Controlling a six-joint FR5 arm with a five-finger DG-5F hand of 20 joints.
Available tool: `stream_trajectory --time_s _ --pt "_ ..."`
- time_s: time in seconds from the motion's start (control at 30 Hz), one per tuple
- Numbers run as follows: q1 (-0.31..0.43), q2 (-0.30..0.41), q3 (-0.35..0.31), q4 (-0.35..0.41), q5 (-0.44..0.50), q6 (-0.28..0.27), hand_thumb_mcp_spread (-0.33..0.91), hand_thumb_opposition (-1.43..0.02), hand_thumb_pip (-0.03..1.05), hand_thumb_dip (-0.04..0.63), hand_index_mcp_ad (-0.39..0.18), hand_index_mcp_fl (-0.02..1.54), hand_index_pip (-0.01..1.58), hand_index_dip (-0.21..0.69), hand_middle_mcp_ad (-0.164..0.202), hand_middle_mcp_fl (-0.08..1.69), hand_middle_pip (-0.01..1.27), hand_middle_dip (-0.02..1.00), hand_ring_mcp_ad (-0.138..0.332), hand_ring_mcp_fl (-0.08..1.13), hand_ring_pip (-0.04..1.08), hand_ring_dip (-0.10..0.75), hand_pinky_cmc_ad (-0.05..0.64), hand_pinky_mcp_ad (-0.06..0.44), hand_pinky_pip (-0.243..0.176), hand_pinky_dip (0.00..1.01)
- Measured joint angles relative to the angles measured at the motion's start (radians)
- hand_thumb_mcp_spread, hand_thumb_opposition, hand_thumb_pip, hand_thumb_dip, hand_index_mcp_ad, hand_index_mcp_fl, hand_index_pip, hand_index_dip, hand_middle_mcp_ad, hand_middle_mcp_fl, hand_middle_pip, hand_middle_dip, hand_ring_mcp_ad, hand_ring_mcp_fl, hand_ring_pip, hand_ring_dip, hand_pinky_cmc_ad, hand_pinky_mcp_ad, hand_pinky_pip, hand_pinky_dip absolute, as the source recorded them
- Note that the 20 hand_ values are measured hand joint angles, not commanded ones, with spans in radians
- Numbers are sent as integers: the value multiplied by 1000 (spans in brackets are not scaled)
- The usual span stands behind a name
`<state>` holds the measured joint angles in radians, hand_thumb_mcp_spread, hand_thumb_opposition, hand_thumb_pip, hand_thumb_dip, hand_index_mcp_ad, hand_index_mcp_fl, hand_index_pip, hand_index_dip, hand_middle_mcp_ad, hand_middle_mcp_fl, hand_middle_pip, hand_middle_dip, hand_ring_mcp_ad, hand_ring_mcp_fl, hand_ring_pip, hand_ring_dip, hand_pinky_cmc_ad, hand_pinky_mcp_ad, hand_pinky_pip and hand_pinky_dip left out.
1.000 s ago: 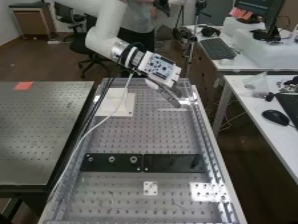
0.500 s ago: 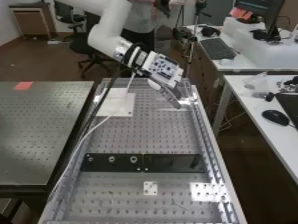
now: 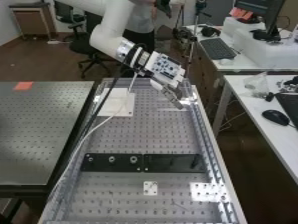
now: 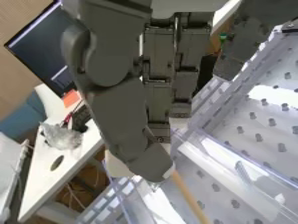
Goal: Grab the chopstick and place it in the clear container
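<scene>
Robot hand (image 3: 171,93) with chopstick (image 4: 188,195), slightly farther right in high view

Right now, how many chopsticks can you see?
1: in the wrist view, a light wooden chopstick juts out at a slant from beside the thumb tip of the robot hand, which grips it. Another could be hidden behind the thumb and fingers.

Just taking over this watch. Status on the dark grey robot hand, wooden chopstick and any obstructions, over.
Hand pinching chopstick. Chopstick held at a slant. Clear plastic wall nearby, possible snag.
</scene>
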<state>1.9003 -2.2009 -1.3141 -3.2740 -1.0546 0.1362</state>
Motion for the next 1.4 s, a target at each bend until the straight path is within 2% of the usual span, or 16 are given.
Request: stream_trajectory --time_s 0.07,0.2,0.27,0.33,0.53,0.67,0.7,0.77,0.83,1.0,1.07,1.13,1.2,1.3,1.37,1.4 --pt "-1 2 -2 -1 -1 -2 885 -1091 449 339 -72 1314 421 435 -24 1286 232 672 -23 689 117 482 459 265 17 154" --pt "-2 4 -4 -1 -5 -8 691 -1016 396 340 -77 1051 342 421 -21 1230 204 672 -7 545 105 469 459 265 17 154" --pt "-2 6 -5 1 -4 -16 660 -979 428 340 -101 1000 323 422 -2 1134 171 672 5 480 87 469 463 264 17 154" --pt "-2 7 -5 7 -5 -23 642 -960 489 340 -122 895 300 393 -2 1018 143 672 9 445 86 473 459 265 17 154" --pt "-2 7 -2 9 -4 -26 592 -899 538 337 -154 810 291 339 7 930 145 672 7 361 86 473 454 265 21 154" --pt "-2 12 -2 31 -8 -39 564 -881 557 340 -162 794 290 328 7 874 152 672 10 351 82 456 445 264 16 154" --pt "-2 15 -2 41 -7 -47 569 -885 557 339 -162 782 293 328 3 864 140 672 23 347 87 457 443 265 16 154" --pt "-2 22 -3 61 -6 -64 555 -873 557 339 -164 759 278 325 3 860 138 672 17 328 87 457 447 265 19 154" --pt "-2 31 -4 85 -4 -81 545 -866 550 339 -171 745 227 325 7 845 138 672 24 298 86 457 433 244 16 154" --pt "-7 58 -13 143 10 -117 482 -834 494 325 -169 639 113 328 7 677 105 672 54 215 87 442 398 246 3 152" --pt "-10 71 -21 161 16 -130 463 -834 468 305 -173 578 89 330 12 597 108 677 51 180 89 436 382 248 3 150" --pt "-13 90 -35 183 21 -144 429 -819 447 290 -171 506 66 340 12 473 89 634 51 119 87 424 361 250 0 154" --pt "-18 118 -61 221 42 -163 410 -792 447 251 -169 421 51 358 12 396 89 576 63 82 87 394 367 248 -28 152" --pt "-22 147 -100 272 56 -194 328 -742 403 216 -173 255 44 363 44 227 87 539 66 24 68 353 365 253 -44 150" --pt "-28 186 -142 322 65 -248 269 -709 367 199 -173 173 44 363 61 129 91 517 87 3 72 325 367 272 -44 152" --pt "-31 206 -161 340 68 -285 237 -696 365 164 -173 145 44 363 61 122 87 471 84 3 72 293 367 278 -45 155"
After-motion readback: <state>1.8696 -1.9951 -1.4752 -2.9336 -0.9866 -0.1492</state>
